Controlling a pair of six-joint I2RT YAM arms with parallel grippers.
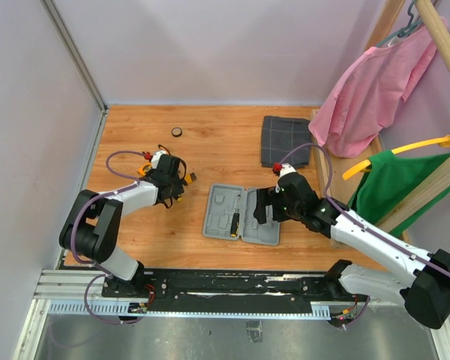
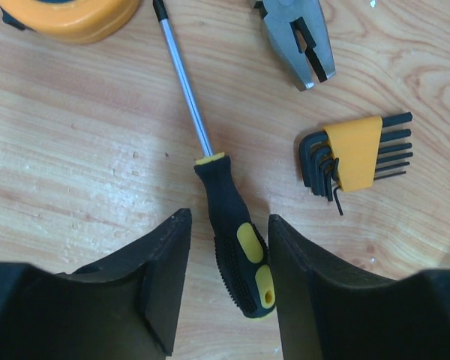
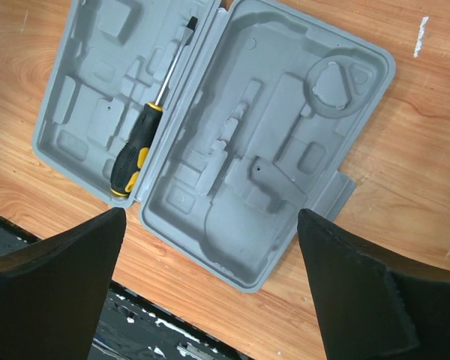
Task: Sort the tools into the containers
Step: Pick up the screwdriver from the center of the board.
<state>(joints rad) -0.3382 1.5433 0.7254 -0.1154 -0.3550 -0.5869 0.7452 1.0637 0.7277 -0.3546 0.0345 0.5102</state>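
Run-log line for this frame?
left gripper open astride loose black-yellow screwdriver | right gripper open above hinged grey plastic case | second screwdriver inside, by hinge

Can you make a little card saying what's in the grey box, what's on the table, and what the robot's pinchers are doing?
Case: grey plastic hinged tool case, lying open
Inside: one black-and-yellow-handled screwdriver, beside the hinge
On wooden table: second black-and-yellow screwdriver, round orange tape measure, steel pliers, black hex keys in orange holder
Left jaws: open, straddling the table screwdriver's handle
Right jaws: open above the case, empty
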